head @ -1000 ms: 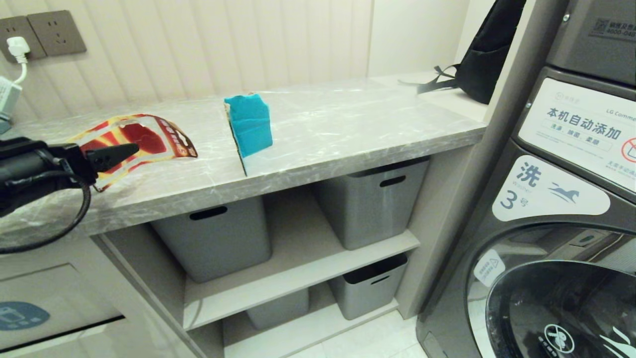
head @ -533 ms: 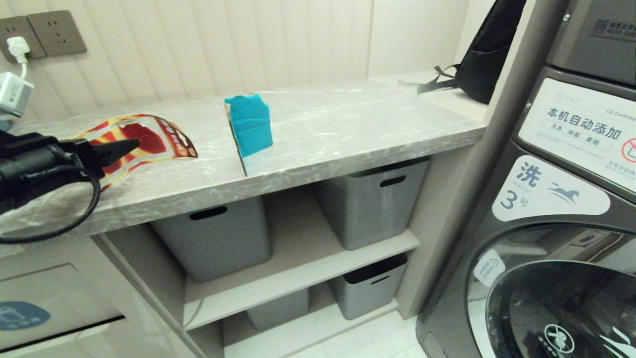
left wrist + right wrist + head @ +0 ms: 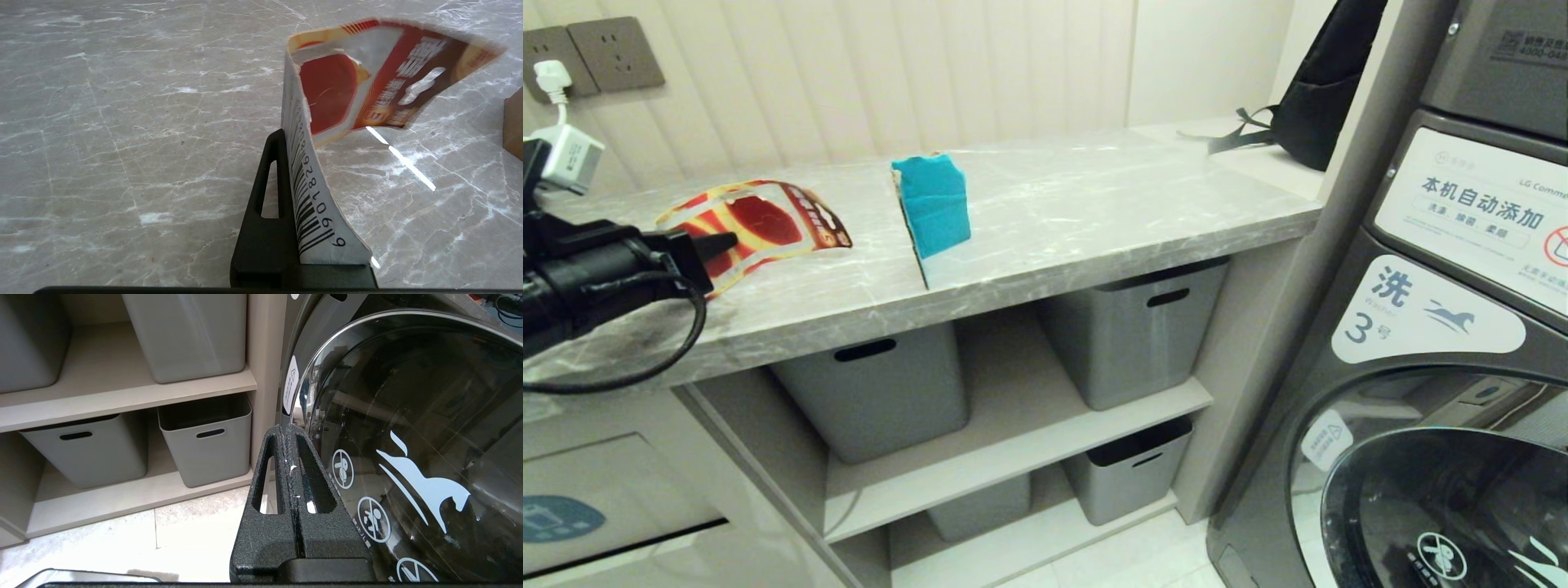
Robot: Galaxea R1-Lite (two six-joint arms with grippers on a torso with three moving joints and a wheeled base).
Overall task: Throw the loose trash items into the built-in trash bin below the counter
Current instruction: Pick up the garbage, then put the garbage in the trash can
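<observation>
A bent red-orange blister card (image 3: 756, 224) sits on the grey marble counter (image 3: 1054, 220) at its left end. My left gripper (image 3: 723, 243) is shut on the card's near edge. In the left wrist view the barcoded back of the card (image 3: 308, 196) lies against one black finger and hides the other. A folded teal-and-brown cardboard piece (image 3: 931, 204) stands mid-counter. The built-in trash bin (image 3: 572, 510), a beige flap with a round blue sticker, sits below the counter at the lower left. My right gripper (image 3: 288, 435) is shut and empty, parked low beside the washer door. The water bottle is out of view.
Grey storage bins (image 3: 882, 392) fill the open shelves under the counter. A washing machine (image 3: 1437, 327) stands at the right. A black backpack (image 3: 1319, 90) leans at the counter's far right end. Wall sockets with a white plug (image 3: 551, 77) are at the upper left.
My left gripper has closed on the blister card's near edge. The right arm has not moved.
</observation>
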